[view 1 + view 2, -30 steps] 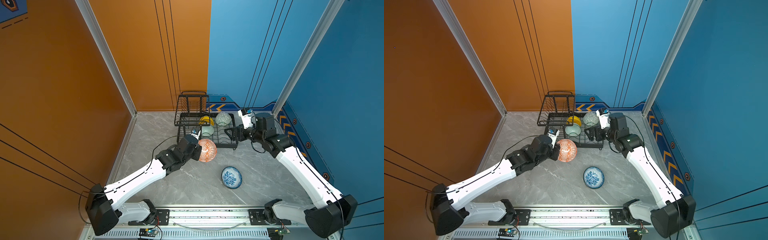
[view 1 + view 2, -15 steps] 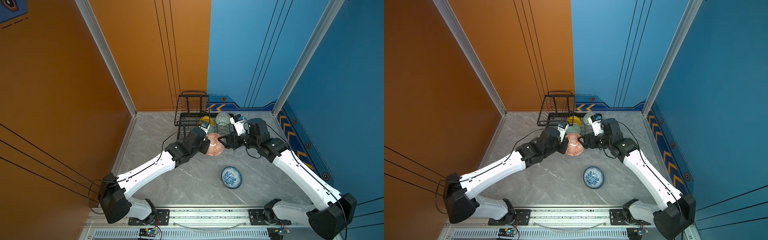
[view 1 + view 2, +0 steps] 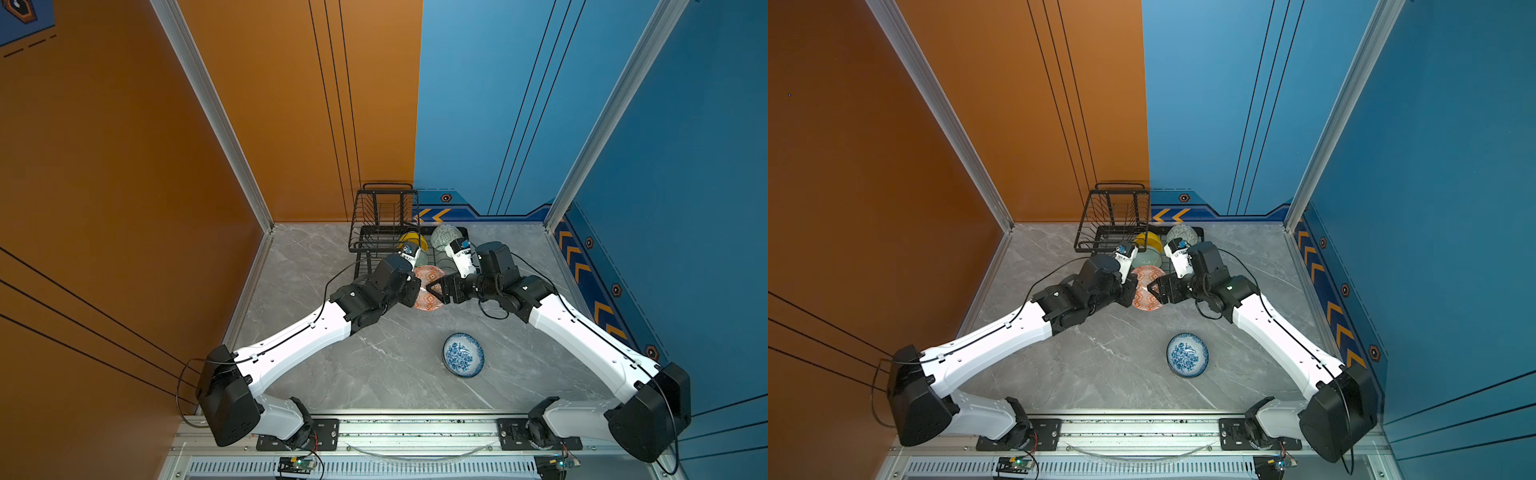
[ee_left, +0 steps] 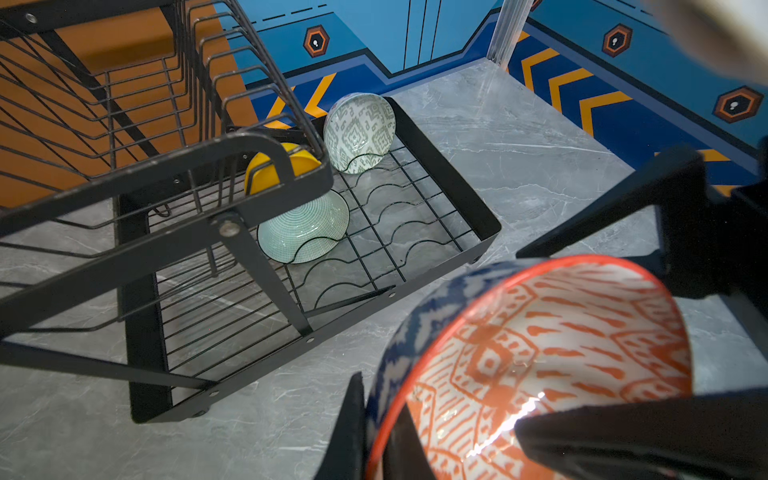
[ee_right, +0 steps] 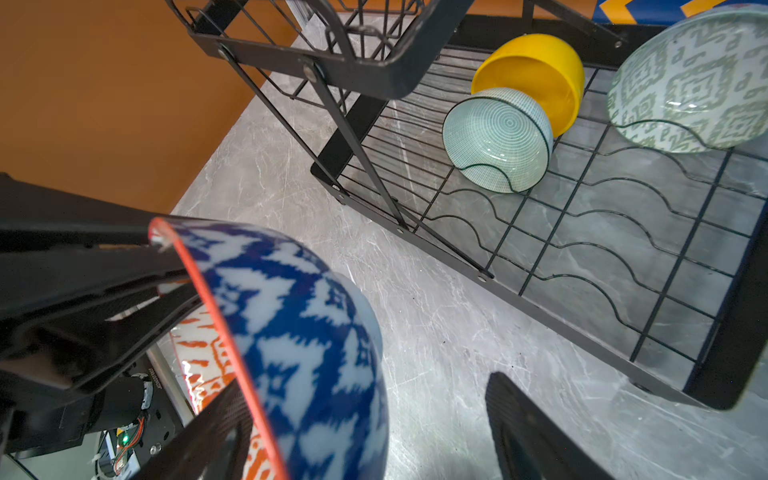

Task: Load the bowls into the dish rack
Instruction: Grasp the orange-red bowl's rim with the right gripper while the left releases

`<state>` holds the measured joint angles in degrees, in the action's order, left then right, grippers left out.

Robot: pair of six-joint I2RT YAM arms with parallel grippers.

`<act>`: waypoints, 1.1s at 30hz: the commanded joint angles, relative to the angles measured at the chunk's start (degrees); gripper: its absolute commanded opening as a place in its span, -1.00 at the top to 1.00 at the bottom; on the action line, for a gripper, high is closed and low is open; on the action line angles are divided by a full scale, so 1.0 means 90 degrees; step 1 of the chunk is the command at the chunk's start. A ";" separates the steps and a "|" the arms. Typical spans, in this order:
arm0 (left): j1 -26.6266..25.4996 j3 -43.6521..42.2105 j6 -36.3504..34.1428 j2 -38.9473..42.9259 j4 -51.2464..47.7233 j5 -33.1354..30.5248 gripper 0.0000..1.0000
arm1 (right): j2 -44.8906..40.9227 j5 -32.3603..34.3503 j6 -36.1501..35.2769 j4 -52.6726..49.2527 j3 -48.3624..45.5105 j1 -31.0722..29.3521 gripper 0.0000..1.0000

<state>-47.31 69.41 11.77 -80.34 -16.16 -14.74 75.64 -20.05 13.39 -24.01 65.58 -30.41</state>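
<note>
Both arms meet over the middle of the grey marble tabletop (image 3: 353, 365), just short of the black wire dish rack (image 4: 446, 164). Between them hangs the orange diamond-patterned bowl (image 3: 431, 296), round and glossy, orange inside and blue-and-white outside. It is tilted so that its inside faces up in both top views.

The left gripper (image 3: 417, 288) sits at the bowl's 9 o'clock, its fingers pressed together on the rim, pinching the bowl's wall. The right gripper (image 3: 435, 291) comes in from 3 o'clock with its jaws spread. In the right wrist view the bowl's wall lies between them, one finger (image 5: 536, 436) standing clear of the blue outside.

The rack lies at 12 o'clock from the held bowl. In its lower tray the plain yellow bowl (image 5: 536, 70) stands on edge at the back with the pale mint ringed bowl (image 5: 498, 137) leaning against it. The grey-green geometric bowl (image 5: 690, 83) is propped in the neighbouring row of slots. The blue-and-white floral bowl (image 3: 463, 354) sits upright on the tabletop at 5 o'clock, well apart from both grippers.
</note>
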 commanded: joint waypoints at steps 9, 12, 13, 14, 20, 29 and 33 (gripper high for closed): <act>0.0077 0.0104 0.0079 -0.0038 0.0462 0.0297 1.00 | 0.0392 -0.0117 0.0279 0.0440 -0.0013 -0.0085 -0.28; 0.0106 0.0038 0.0127 -0.0006 0.0516 0.0337 1.00 | 0.0488 -0.0117 0.0290 0.0436 0.0037 -0.0099 -0.15; 0.0113 0.0027 0.0137 -0.0010 0.0535 0.0366 1.00 | 0.0505 -0.0121 0.0291 0.0441 0.0045 -0.0102 -0.11; 0.0125 0.0021 0.0144 -0.0009 0.0540 0.0372 1.00 | 0.0521 -0.0107 0.0287 0.0441 0.0047 -0.0113 -0.07; 0.0157 -0.0019 0.0169 -0.0034 0.0542 0.0533 1.00 | 0.0538 -0.0067 0.0290 0.0441 0.0086 -0.0126 0.18; 0.0155 -0.0097 0.0235 -0.0048 0.0810 0.0742 1.00 | 0.0495 0.0010 0.0284 0.0441 0.0075 -0.0133 0.47; 0.0152 -0.0133 0.0254 -0.0029 0.0810 0.0781 1.00 | 0.0482 0.0038 0.0281 0.0441 0.0077 -0.0133 0.71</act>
<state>-46.09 68.47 13.10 -81.28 -12.88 -11.57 79.83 -18.20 17.34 -20.56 65.39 -31.33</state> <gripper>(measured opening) 0.092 0.209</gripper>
